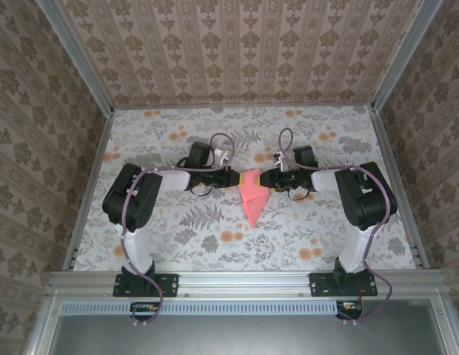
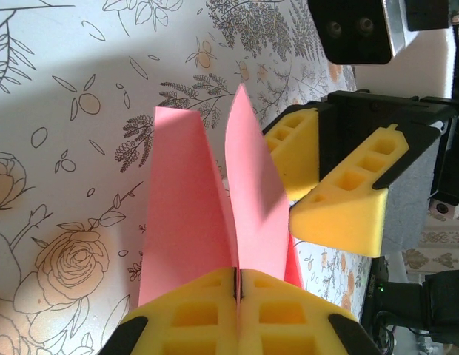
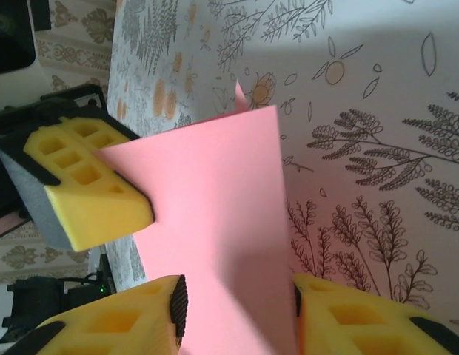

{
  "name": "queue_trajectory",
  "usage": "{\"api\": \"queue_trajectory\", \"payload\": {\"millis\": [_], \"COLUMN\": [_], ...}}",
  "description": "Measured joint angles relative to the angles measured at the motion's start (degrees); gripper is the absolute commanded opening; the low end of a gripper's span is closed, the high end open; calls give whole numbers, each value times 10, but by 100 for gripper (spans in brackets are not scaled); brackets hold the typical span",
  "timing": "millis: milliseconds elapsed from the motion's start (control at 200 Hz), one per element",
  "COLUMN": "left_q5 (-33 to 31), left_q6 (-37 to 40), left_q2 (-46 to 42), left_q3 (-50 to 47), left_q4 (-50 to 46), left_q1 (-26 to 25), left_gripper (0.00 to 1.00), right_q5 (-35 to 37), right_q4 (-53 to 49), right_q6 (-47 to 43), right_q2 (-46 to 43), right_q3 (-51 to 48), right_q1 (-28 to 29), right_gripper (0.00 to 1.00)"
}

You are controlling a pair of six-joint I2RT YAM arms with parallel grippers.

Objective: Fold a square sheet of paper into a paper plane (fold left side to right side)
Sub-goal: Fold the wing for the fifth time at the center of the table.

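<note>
From my seat, the left gripper (image 2: 238,285) comes in at about 10 o'clock of the paper plane (image 1: 253,201), and its yellow pads are pressed together on the pink sheet with no gap between them. I read that as an anchor, pinning the middle crease so nothing slides while the other side works. The plane itself sits mid-table (image 1: 170,237), a slim kite with its nose pointing to 6 o'clock, toward the arm bases. Its wide end is lifted between the two grippers, and in the left wrist view two flaps rise from the pinch in a narrow V rather than lying flat. At about 2 o'clock of the plane is the right gripper (image 3: 237,314), with its jaws standing moderately apart and a broad flap running up between them. I can't see either pad biting the paper, so I judge it as straddling, not gripping. It seems placed there to take that flap for the side-to-side fold — the crease looks unfinished, and a pull against the left pinch could tear thin paper
</note>
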Motion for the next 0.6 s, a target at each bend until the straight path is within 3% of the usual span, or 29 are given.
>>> {"api": "queue_trajectory", "payload": {"millis": [255, 440, 600], "left_q5": [0, 0, 0], "left_q6": [9, 12, 17], "left_q2": [6, 14, 16], "left_q3": [2, 7, 13], "left_q4": [-5, -7, -14], "left_q1": [0, 0, 0], "left_gripper": [0, 0, 20], "right_q5": [0, 7, 26], "right_q4": [-41, -71, -108], "right_q6": [-23, -38, -44], "right_q2": [-19, -26, -28], "right_q3": [6, 10, 22], "right_q1": [0, 0, 0], "right_gripper": [33, 18, 7]}}
